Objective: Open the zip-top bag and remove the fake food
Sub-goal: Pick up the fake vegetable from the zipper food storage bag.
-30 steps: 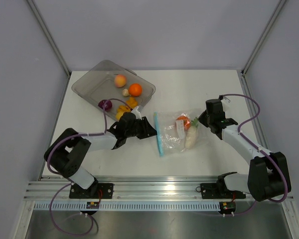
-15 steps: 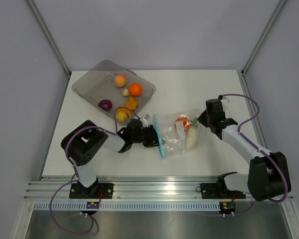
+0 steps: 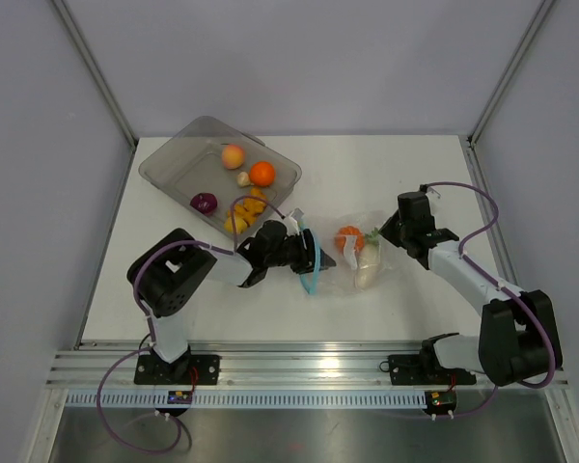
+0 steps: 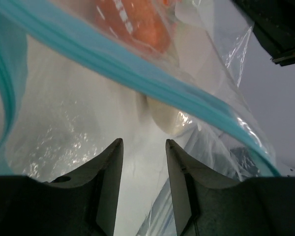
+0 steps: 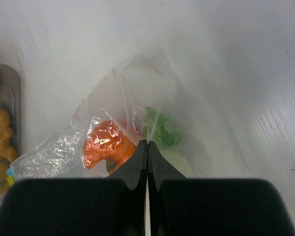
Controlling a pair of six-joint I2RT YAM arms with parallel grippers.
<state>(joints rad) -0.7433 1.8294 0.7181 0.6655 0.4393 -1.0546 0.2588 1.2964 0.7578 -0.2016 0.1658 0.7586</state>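
Note:
The zip-top bag (image 3: 359,258) lies mid-table, bunched up, its teal zip strip (image 3: 309,266) on the left. It holds an orange piece (image 3: 348,238) and a white radish-like piece (image 3: 367,270). My left gripper (image 3: 320,260) is open, its tips pushed into the bag's mouth. In the left wrist view the open gripper (image 4: 144,142) sits under the strip (image 4: 137,69), with the white piece (image 4: 169,118) just ahead and the orange piece (image 4: 147,19) beyond. My right gripper (image 3: 386,235) is shut on the bag's far end; the right wrist view (image 5: 147,143) shows plastic pinched between its jaws.
A grey translucent tray (image 3: 169,159) stands at the back left. It holds a peach (image 3: 233,155), an orange ball (image 3: 261,173), a purple piece (image 3: 204,203), yellow-orange bits (image 3: 243,210) and a small beige piece (image 3: 243,178). Frame posts rise at the back corners.
My left gripper has moved right from beside the tray to the bag and pushed into its mouth. The bag has bunched up toward the right gripper, which has held still.

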